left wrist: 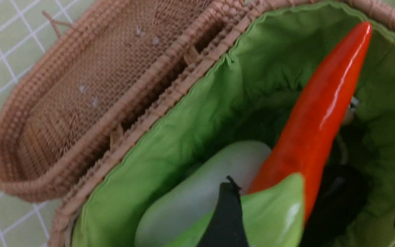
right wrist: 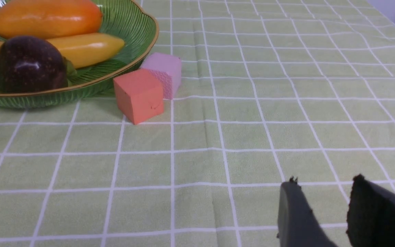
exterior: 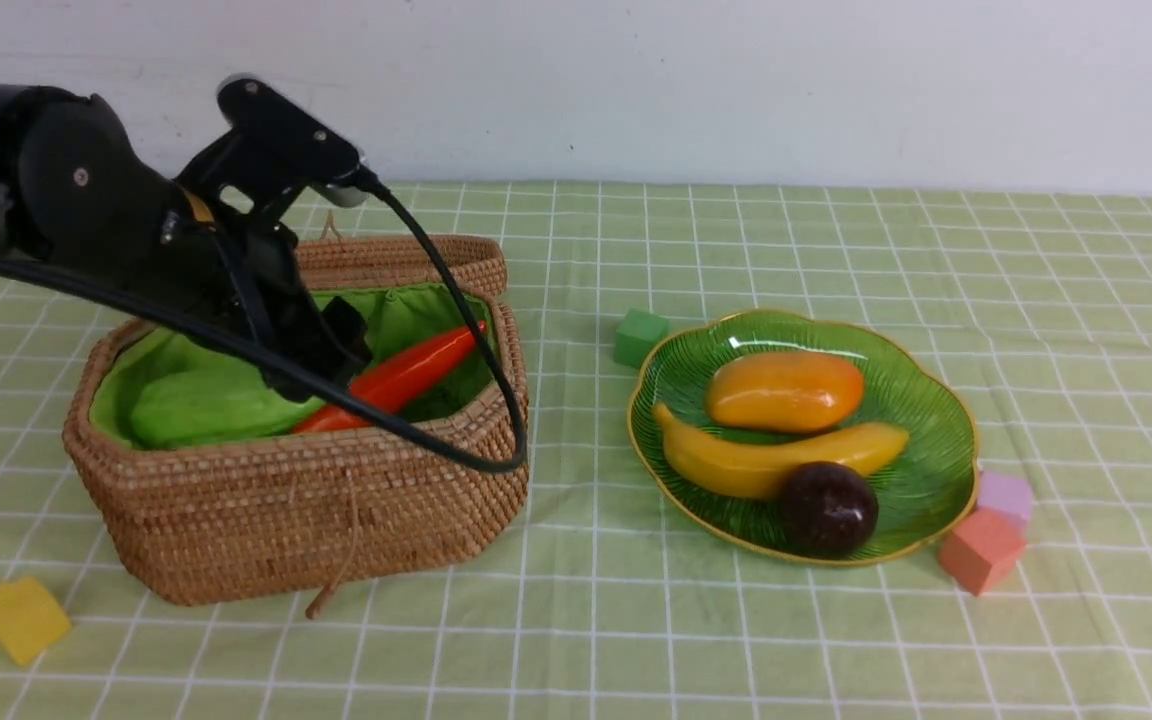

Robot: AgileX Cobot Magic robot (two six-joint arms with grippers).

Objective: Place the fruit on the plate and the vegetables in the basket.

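Bright, even, soft light fills all three views, with only faint shadows. White glare streaks sit on the red pepper, the plate and the dark ball. The left wrist view is soft, most blurred nearest the tool.

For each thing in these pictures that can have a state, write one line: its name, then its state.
basket: lid open, laid back behind
red pepper: in basket, leaning on the lining
white radish: lying in basket
green gourd: in basket, between the open jaws
left gripper: open, inside basket
right gripper: jaws slightly apart, empty
plate: holds mango, banana, purple ball
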